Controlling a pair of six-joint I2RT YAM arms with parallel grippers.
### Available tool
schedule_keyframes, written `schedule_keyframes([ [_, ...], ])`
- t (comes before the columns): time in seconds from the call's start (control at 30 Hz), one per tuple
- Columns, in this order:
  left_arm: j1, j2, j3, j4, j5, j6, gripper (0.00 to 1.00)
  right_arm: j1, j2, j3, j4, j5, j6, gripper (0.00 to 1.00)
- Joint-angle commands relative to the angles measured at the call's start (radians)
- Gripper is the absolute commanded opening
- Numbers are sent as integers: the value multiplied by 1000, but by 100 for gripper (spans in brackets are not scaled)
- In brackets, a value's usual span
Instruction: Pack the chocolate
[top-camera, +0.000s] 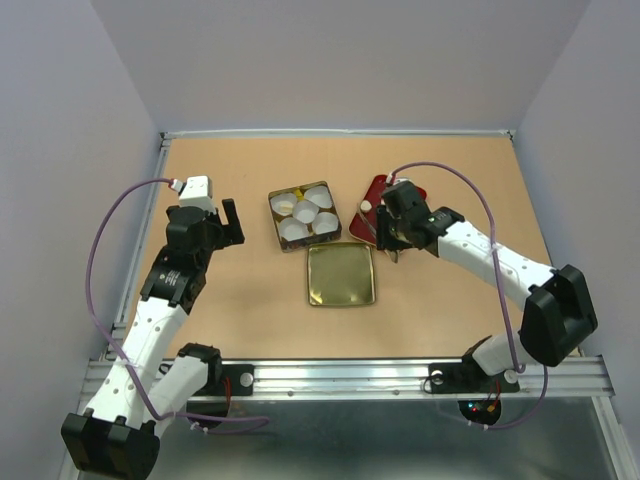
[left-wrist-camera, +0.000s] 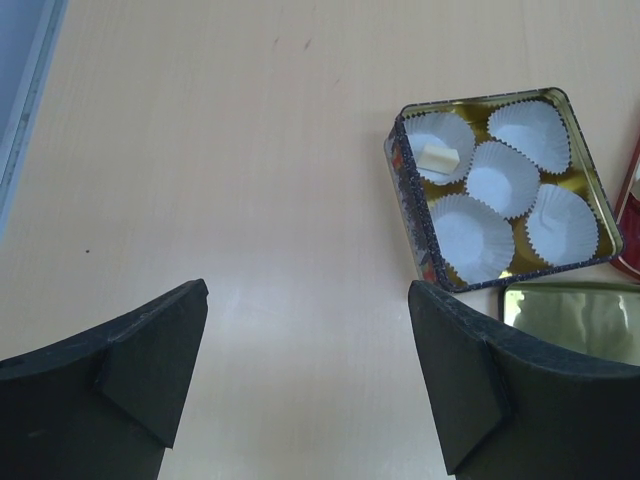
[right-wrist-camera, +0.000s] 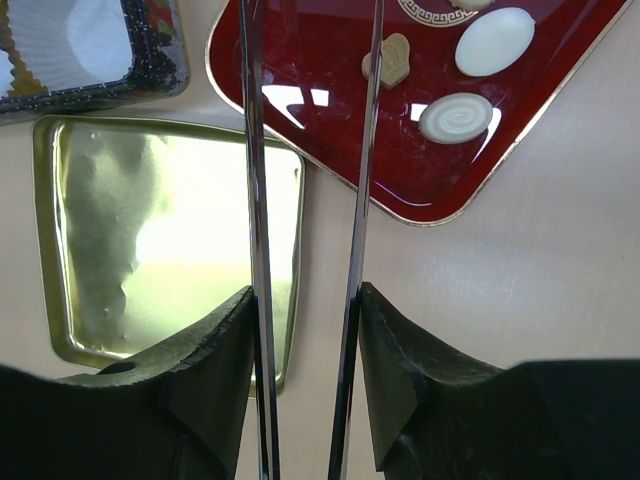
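At least four chocolates lie on the red tray (right-wrist-camera: 320, 70), among them a tan lump (right-wrist-camera: 388, 62), a cream-white oval (right-wrist-camera: 494, 42) and a round swirled piece (right-wrist-camera: 456, 117). One cream-white chocolate (left-wrist-camera: 441, 157) lies in a paper cup in the open tin (left-wrist-camera: 405, 185), which also shows in the top view (top-camera: 305, 213). My right gripper (right-wrist-camera: 305, 295) is shut on metal tongs (right-wrist-camera: 365, 150), whose two blades reach over the tray's left part; their tips are out of view. In the top view it (top-camera: 385, 240) hovers at the tray's near edge. My left gripper (left-wrist-camera: 308, 290) is open and empty, left of the tin.
The tin's gold lid (top-camera: 341, 274) lies upside down just in front of the tin and left of the tongs (right-wrist-camera: 150, 230). Several white paper cups (left-wrist-camera: 503, 178) fill the tin. The red tray (top-camera: 375, 195) sits right of the tin. Walls enclose the table.
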Motion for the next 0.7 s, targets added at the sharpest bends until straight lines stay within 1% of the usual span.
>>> schedule_keyframes([
  [0.0, 0, -2, 8, 40, -16, 10, 93, 4, 13, 6, 57, 8, -26, 49],
  [0.67, -1, 17, 26, 51, -10, 16, 93, -22, 70, 3, 103, 37, -59, 48],
])
